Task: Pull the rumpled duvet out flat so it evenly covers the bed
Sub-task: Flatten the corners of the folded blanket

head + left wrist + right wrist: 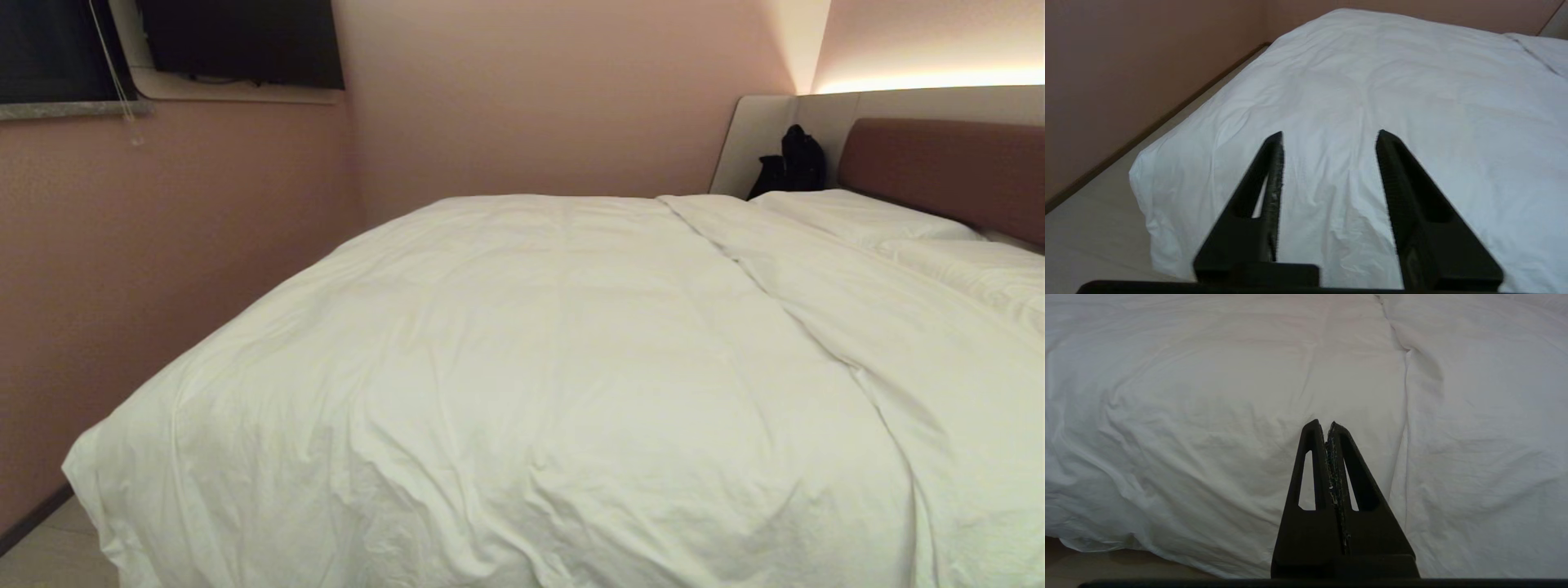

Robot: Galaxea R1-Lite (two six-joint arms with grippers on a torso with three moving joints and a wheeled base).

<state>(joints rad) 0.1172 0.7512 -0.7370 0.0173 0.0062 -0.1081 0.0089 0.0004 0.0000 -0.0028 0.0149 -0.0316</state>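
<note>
1. Duvet (522, 367) fills most of the head view, lying over the bed (939, 163) from the lower left corner up towards the pillows (857, 216) at the upper right. It looks largely spread already, with soft creases near the lower edge.
2. Left tool (1329, 136) hangs above the duvet's near corner in its wrist view, prongs parted with nothing between them, touching no cloth. Neither arm shows in the head view.
3. Right tool (1323, 424) is clenched tight on nothing, poised over the duvet's near edge in its own view; it looks parked.
4. Judged from how things lie, the step in hand is a last check or tidy of the corner at the lower left of the head view, where the cloth bunches and droops towards the floor (49, 555).
5. To do it well, I would take a pinch of the hem itself and not the puffy top, then draw it outward and level so the creases run out and the seam line at centre right does not shift.
6. A fold line (735, 261) runs from upper centre to lower right, marking where the duvet meets the smoother white layer beside the pillows.
7. Pink walls (163, 269) close in at the left and back; a dark window (49, 49) sits at the upper left, a black bag (792, 163) by the headboard panel at the upper right.
</note>
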